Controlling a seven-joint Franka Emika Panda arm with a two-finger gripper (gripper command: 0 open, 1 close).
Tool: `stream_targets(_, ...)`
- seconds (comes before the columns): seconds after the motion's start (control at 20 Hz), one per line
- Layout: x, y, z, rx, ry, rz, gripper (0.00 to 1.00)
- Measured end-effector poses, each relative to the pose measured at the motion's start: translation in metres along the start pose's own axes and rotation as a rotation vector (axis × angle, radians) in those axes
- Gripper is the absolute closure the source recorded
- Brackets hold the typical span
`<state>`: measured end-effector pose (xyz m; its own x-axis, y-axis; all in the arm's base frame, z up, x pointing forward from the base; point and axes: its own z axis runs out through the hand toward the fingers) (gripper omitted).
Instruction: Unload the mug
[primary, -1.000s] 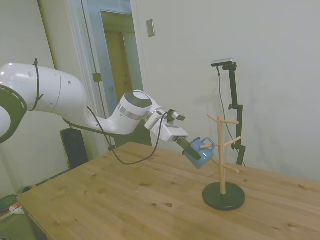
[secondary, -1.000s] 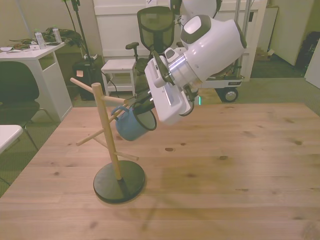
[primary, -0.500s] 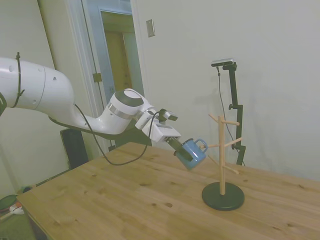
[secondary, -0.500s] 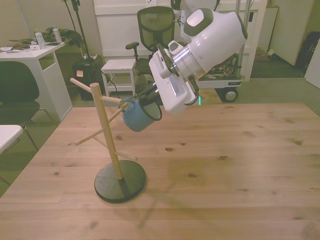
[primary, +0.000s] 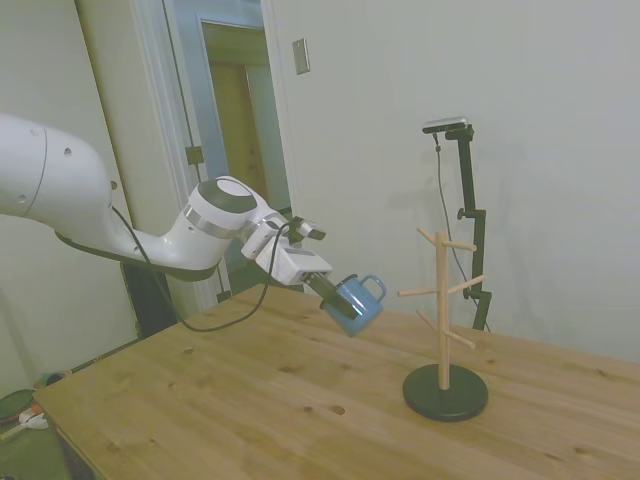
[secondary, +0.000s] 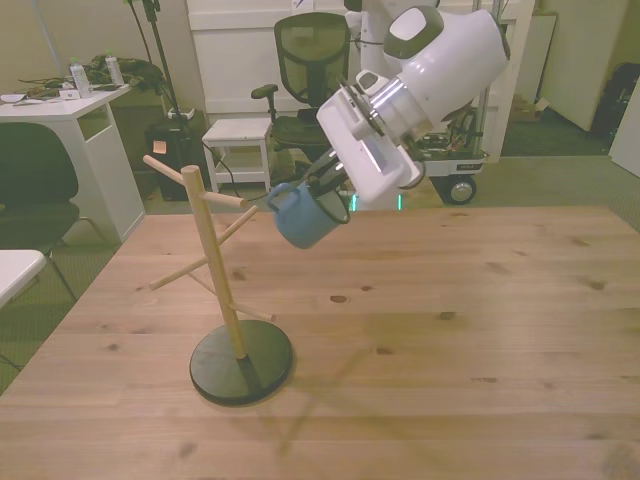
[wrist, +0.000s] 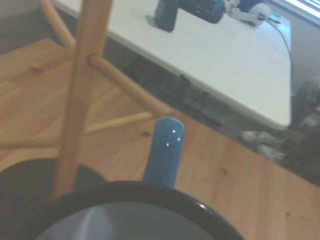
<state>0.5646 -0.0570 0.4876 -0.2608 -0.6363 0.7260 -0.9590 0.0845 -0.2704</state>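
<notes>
The blue mug (primary: 355, 304) hangs tilted in the air above the table, with my gripper (primary: 337, 298) shut on its rim. It sits a short way to the left of the wooden mug tree (primary: 442, 325) in the side view, and its handle is clear of the nearest peg tip. From the front, the mug (secondary: 303, 217) is held by the gripper (secondary: 320, 198) just off the front view's right of the tree (secondary: 213, 262). Up close, the wrist view shows the blue handle (wrist: 165, 153), the dark rim and the tree's post (wrist: 79, 102).
The tree stands on a round black base (secondary: 242, 363) toward the front view's left of the wooden table (secondary: 480, 330). Behind the table are an office chair (secondary: 310, 50), a white desk (secondary: 60, 110) and a wheeled cart (secondary: 455, 165).
The arm has drawn back from the mug tree with the mug in its grip. The mug's handle has slid off the peg and now hangs free of the tree.
</notes>
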Motion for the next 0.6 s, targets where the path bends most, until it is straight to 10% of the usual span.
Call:
stream_targets(0.35, -0.016, -0.010, -0.026, 0.044, -0.259, -0.213, 1.00)
stream_targets(0.6, -0.004, -0.037, 0.015, 0.026, -0.355, -0.401, 1.00)
